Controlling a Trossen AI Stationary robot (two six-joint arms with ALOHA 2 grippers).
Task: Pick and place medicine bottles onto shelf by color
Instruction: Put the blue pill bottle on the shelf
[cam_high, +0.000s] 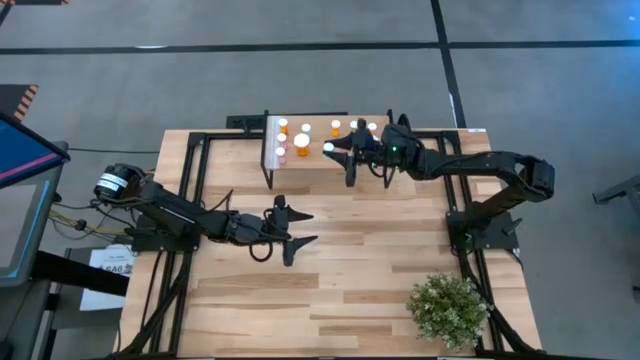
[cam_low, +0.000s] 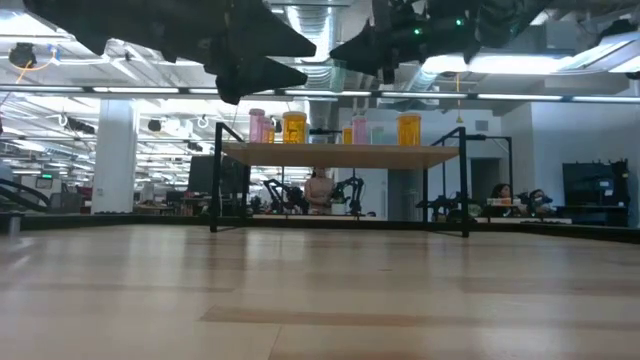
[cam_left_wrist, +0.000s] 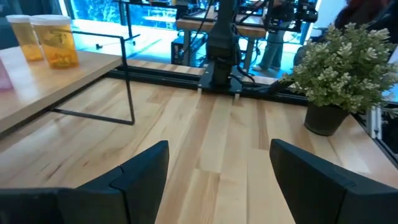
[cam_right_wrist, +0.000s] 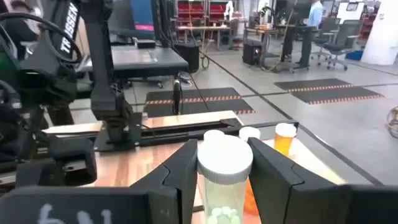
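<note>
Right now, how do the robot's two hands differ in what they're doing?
The right hand reaches over the shelf; the left hand hangs over the bare tabletop, short of the shelf. The right hand is closed around a white-capped medicine bottle with pale contents; the left hand is spread wide and holds nothing. They share the same build: two dark fingers on a dark arm.

It was a robotics lab in an open industrial hall: beyond the counter (cam_low: 320, 290) stood more robot arms (cam_low: 352, 192) on benches, seated people (cam_low: 499, 193) (faces unclear), exposed ceiling ducts (cam_low: 320, 18), and striped floor mats (cam_right_wrist: 323, 84).
</note>
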